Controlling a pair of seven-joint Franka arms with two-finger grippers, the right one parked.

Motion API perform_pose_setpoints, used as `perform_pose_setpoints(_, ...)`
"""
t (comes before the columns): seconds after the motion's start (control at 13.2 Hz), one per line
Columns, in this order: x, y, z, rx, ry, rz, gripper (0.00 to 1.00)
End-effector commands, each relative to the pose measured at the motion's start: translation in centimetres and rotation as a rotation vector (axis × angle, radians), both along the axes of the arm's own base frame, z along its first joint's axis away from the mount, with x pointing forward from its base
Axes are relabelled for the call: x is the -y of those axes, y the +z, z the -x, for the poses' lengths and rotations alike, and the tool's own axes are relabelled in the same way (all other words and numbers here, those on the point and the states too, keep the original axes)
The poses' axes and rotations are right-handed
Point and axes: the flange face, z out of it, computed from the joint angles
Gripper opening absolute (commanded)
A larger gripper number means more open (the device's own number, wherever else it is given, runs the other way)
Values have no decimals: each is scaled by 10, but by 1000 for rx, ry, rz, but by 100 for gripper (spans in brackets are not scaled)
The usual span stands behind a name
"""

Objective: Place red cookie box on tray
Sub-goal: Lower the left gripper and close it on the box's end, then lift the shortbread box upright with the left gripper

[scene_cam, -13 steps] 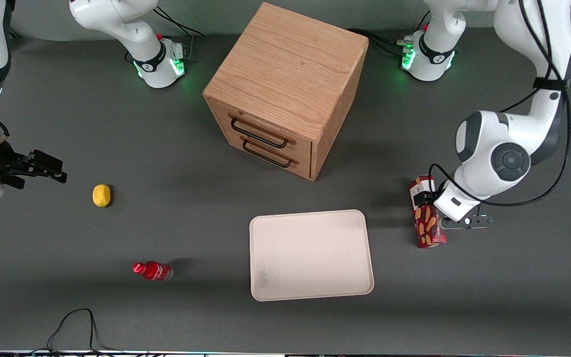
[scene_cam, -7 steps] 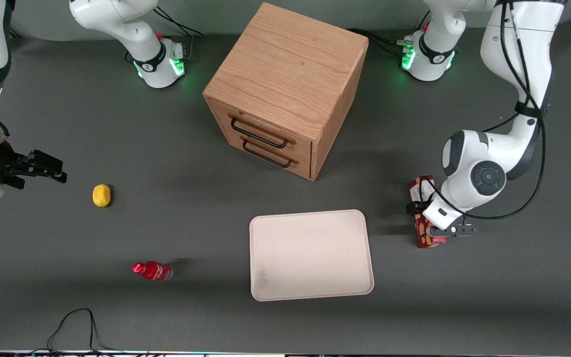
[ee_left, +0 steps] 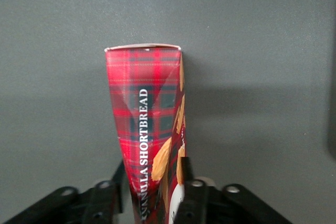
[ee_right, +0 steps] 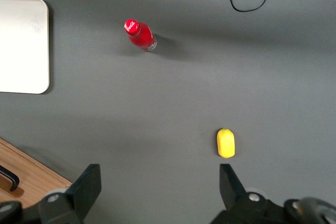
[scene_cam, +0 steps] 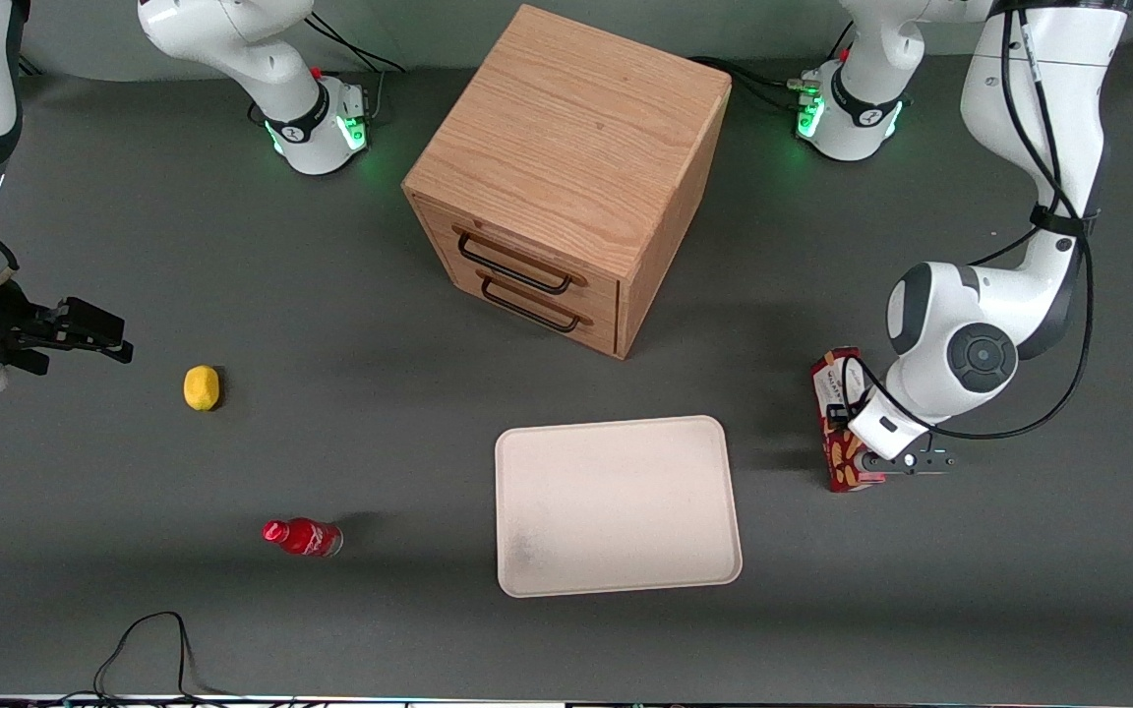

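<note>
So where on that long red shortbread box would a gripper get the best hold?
Across its two broad faces, coming down from above. The red cookie box lies on a narrow edge, so its thin width fits between the fingers. That is where the gripper sits now, one finger against each face, near the middle of its length. A grip there might balance well on the way to the tray.

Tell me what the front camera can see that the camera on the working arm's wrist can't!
Only the front view shows the flat cream-white rectangular tray, the wooden two-drawer cabinet, the small yellow lemon and the small red bottle. Only the wrist view shows the white words VANILLA SHORTBREAD on the long dark-red plaid cookie box, and one black finger on each side of it. Both show that box, the gripper around it, and the grey table.
</note>
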Motion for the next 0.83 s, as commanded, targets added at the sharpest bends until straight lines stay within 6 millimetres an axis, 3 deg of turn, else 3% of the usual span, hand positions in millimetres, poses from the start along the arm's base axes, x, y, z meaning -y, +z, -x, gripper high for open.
perform_pose_setpoints(0.0, 0, 12, -2, -1, -5, 2, 0)
perform_pose_setpoints(0.15, 1, 27, -7, -15, 1, 2, 0)
perform_pose_setpoints(0.45, 1, 105, -19, -48, 24, 1, 0)
perform_pose_setpoints(0.68, -4, 159, -12, -62, 41, 10, 0)
perform_pose_setpoints(0.76, -5, 168, -9, -66, 41, 10, 0)
